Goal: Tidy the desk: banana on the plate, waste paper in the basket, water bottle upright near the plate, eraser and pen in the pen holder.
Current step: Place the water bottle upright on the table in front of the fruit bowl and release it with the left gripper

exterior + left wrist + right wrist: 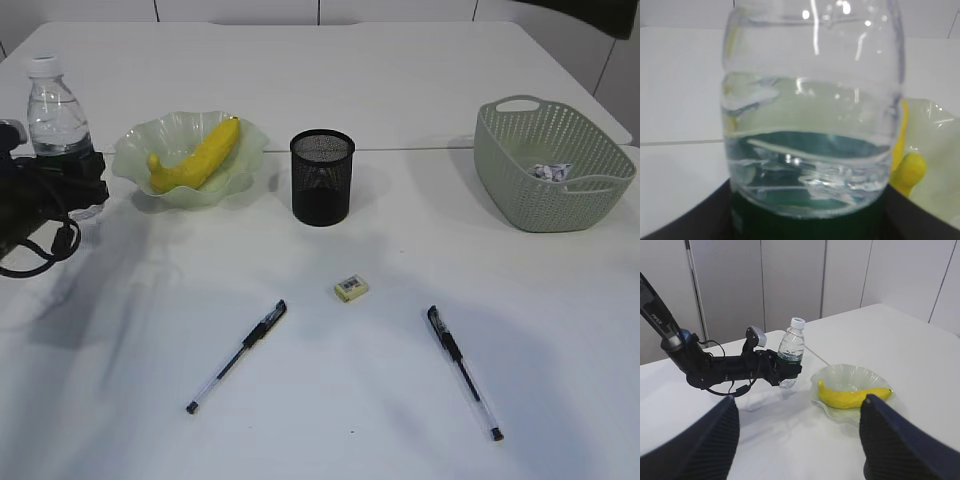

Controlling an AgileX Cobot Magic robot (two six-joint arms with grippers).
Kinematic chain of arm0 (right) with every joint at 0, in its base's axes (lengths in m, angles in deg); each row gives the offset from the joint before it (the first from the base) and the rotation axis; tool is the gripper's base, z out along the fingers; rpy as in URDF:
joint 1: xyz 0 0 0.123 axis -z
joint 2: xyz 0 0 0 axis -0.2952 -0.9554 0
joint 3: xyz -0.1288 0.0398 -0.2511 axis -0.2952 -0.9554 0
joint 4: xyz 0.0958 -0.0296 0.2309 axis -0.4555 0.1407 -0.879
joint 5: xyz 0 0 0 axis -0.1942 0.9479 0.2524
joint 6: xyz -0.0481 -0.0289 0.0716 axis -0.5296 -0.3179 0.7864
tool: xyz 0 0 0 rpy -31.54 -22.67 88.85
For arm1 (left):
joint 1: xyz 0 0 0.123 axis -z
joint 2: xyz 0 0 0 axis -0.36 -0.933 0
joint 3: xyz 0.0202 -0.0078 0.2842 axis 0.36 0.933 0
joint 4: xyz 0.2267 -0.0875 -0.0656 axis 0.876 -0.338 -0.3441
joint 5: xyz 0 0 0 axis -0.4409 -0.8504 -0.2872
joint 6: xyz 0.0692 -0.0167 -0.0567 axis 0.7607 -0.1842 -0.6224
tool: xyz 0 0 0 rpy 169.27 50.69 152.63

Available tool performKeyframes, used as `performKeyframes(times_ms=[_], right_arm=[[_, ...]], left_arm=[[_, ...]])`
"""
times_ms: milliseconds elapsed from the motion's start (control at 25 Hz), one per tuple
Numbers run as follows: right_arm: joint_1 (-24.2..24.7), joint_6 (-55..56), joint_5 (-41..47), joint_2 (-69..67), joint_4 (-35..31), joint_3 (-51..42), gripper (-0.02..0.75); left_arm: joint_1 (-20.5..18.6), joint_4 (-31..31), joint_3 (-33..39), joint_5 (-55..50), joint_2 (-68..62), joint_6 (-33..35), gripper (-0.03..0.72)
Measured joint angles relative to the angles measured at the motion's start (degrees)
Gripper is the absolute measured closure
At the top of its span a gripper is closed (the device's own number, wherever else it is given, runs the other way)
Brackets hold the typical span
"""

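The clear water bottle point(55, 110) is held upright above the table just left of the green plate point(130, 150), and my left gripper point(85, 172) is shut on its lower body. It fills the left wrist view as the bottle point(810, 100) between the dark fingers point(685, 227). The banana point(200, 155) lies on the plate. A black mesh pen holder point(322, 175) stands mid-table. The eraser point(351, 288) and two pens point(240, 352) point(463, 370) lie in front. Waste paper point(550, 172) sits in the basket point(510, 190). My right gripper point(798, 400) hangs open, empty, facing the bottle point(791, 347) and banana point(852, 397).
The left arm point(720, 370) and its cables stretch low along the table's left side. A seam between two table tops runs behind the plate and holder. The basket stands close to the right edge.
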Motion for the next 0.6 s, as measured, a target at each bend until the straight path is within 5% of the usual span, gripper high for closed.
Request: performKeyframes(times_ms=[600], right_arm=[[0.0,0.0,0.0,0.0,0.0,0.0,0.184]], left_arm=[[0.0,2.2,-1.6,0.0,-6.3,-0.1,0.306]])
